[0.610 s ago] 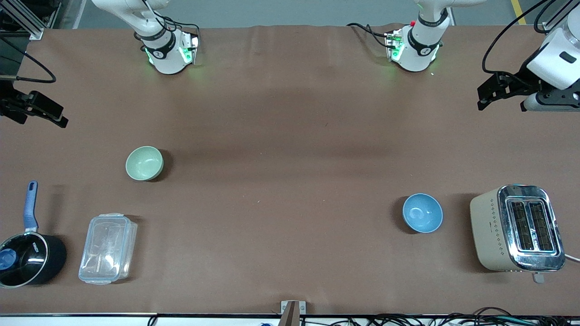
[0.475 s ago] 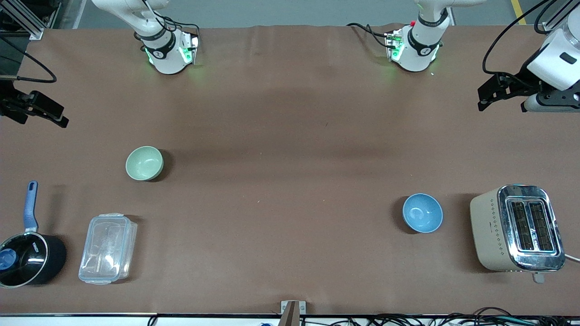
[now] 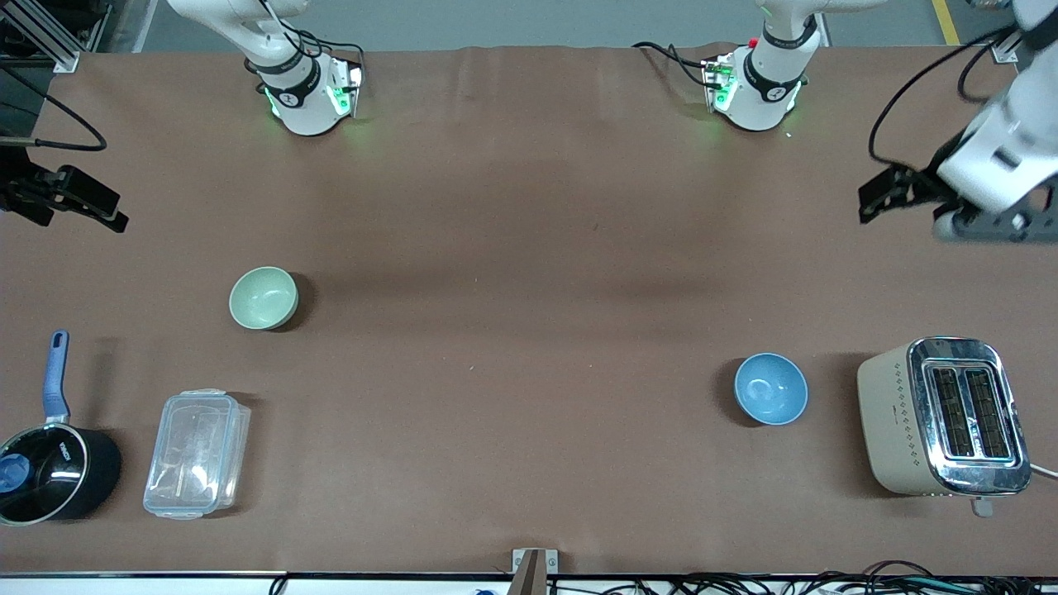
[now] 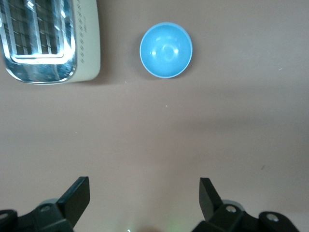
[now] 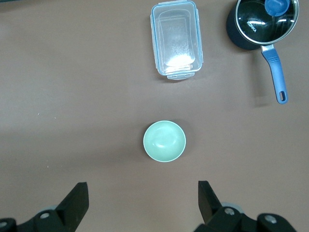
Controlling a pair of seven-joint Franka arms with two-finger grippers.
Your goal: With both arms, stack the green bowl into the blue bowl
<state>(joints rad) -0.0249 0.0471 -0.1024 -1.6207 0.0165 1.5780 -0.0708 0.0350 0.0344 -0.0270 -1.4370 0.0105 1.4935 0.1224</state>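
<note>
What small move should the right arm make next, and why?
Probably lower the right tool toward the green bowl. Its fingers are open and hold nothing, the bowl sits untouched on the table, and the blue bowl lies toward the left arm's end, empty.

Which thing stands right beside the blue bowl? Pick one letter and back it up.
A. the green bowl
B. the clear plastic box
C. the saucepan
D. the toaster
D: the toaster stands next to the blue bowl at the left arm's end of the table, while the saucepan, plastic box and green bowl are all at the right arm's end.
</note>
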